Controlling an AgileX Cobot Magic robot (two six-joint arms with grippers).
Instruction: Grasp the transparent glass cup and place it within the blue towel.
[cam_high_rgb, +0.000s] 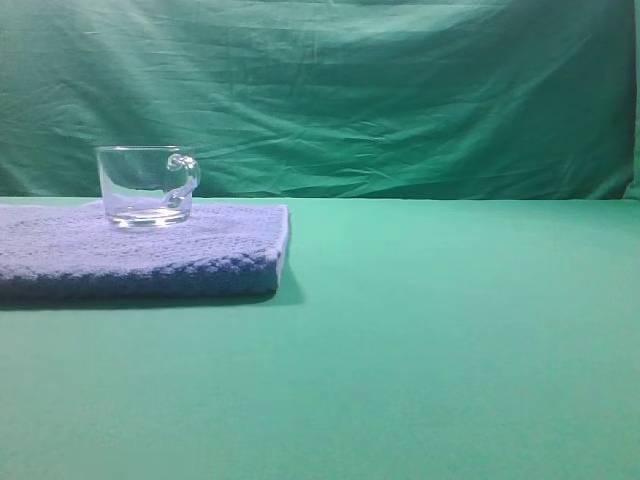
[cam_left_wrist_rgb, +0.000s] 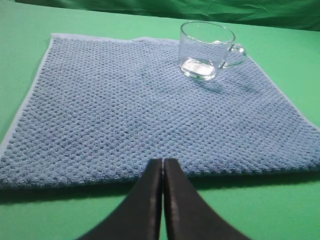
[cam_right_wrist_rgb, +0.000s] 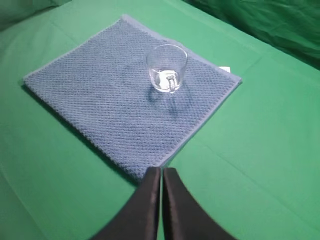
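Clear glossy glass cup, nubby blue terry towel, matt green cloth table cover

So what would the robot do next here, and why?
Probably nothing more than hold both arms back. The glass cup already stands upright on the blue towel, well inside its edges, and the left gripper and right gripper are both shut, empty and clear of the cup.

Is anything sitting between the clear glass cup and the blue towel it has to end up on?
Nothing visible. The clear handled glass cup already stands upright on the blue textured towel, near its far right corner. Both end effectors are shut and away from it.
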